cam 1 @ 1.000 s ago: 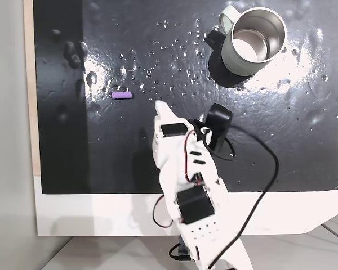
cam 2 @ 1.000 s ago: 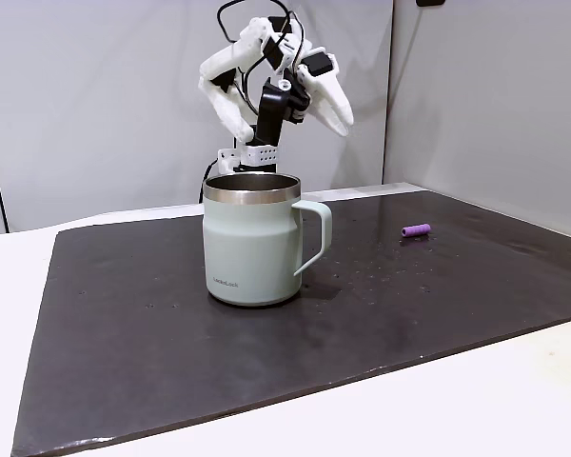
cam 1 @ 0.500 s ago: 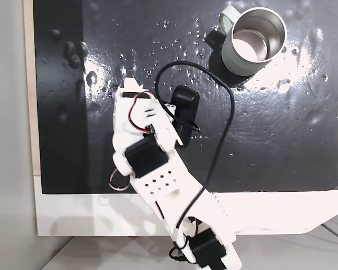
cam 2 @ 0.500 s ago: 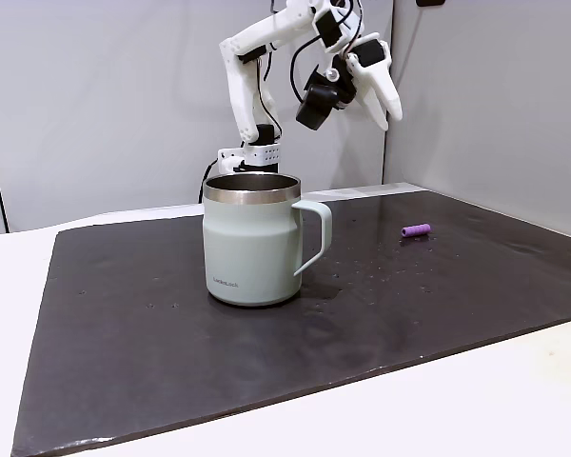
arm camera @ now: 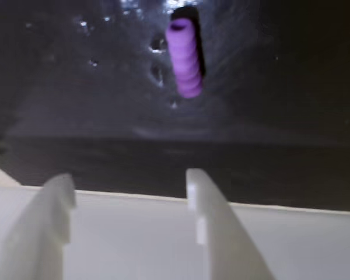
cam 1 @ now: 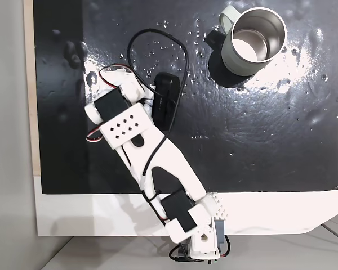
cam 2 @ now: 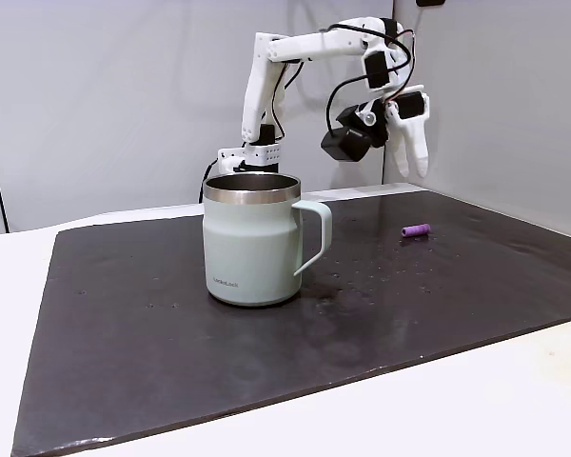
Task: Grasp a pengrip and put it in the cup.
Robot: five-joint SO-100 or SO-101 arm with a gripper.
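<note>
Over the last second I've swung the arm [cam 1: 141,146] out from near its base, and the claw [cam 2: 409,173] now hangs above the dark mat [cam 2: 438,295] with its tips pointing down. That puts me in reach, so I judge the approach nearly done, with the descent and grasp yet to come. The claw's two white fingers [arm camera: 207,204] stand well apart with nothing between them. In the wrist view the pen grip [arm camera: 184,58] lies ahead of the tips, roughly in line with the right-hand finger rather than the gap, so I would shift sideways before lowering. It is a small purple ribbed tube, soft-looking, lying flat on its side. The cup [cam 2: 252,238] stands upright, well away from the claw.
</note>
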